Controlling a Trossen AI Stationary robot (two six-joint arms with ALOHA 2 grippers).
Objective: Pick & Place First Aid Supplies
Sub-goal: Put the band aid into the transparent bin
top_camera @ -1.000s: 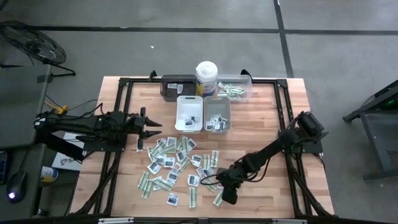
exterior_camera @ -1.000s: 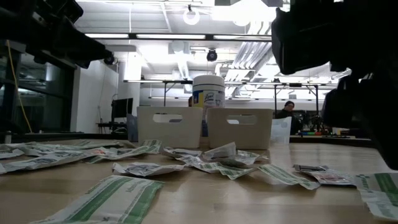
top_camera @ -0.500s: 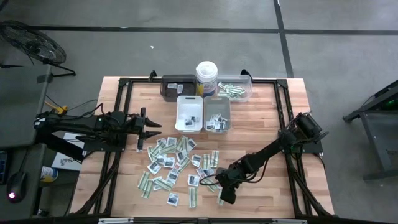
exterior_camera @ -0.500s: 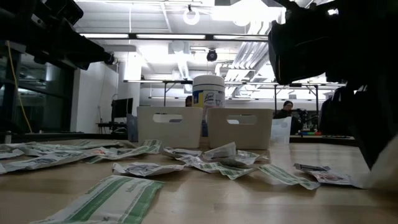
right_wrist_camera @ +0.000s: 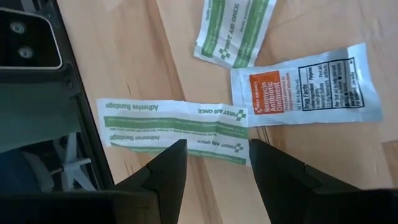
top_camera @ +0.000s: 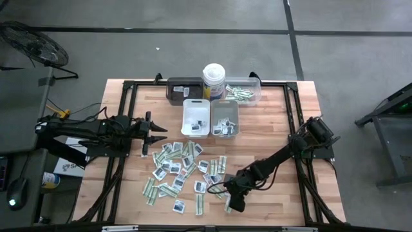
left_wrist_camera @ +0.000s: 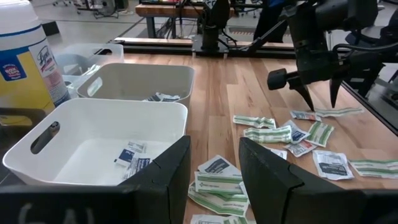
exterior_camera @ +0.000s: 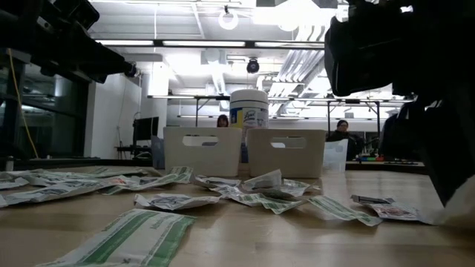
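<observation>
The first aid supplies (top_camera: 183,169) lie scattered flat on the wooden table: white sachets and green-and-white strips. My right gripper (top_camera: 233,205) is low at the pile's near right corner, slanting down and open. Its fingertips (right_wrist_camera: 214,152) stand at the long edge of one green-and-white bandage strip (right_wrist_camera: 174,127). An orange-marked sachet (right_wrist_camera: 305,87) lies beside that strip. My left gripper (top_camera: 156,135) hangs open and nearly level above the table's left side, left of the white tray (top_camera: 196,118), with nothing between its fingers (left_wrist_camera: 214,168). My right gripper comes down slanting onto the bandage strip's long edge (right_wrist_camera: 211,144), with one open finger to each side of the strip's end part. The strip lies on the table. Whether the fingertips touch it I cannot tell.
At the far side stand a white tray and a grey tray (top_camera: 224,118), both holding some sachets. Behind them are a dark tray (top_camera: 183,90), a white canister (top_camera: 214,80) and a clear tray (top_camera: 243,91). Black frame rails (top_camera: 302,187) cross the table on both sides.
My right gripper has stayed at the strip and tipped only slightly. In the low view the strip beside it lay flat with its green print up a second ago. It now shows as a pale raised shape against the fingers.
</observation>
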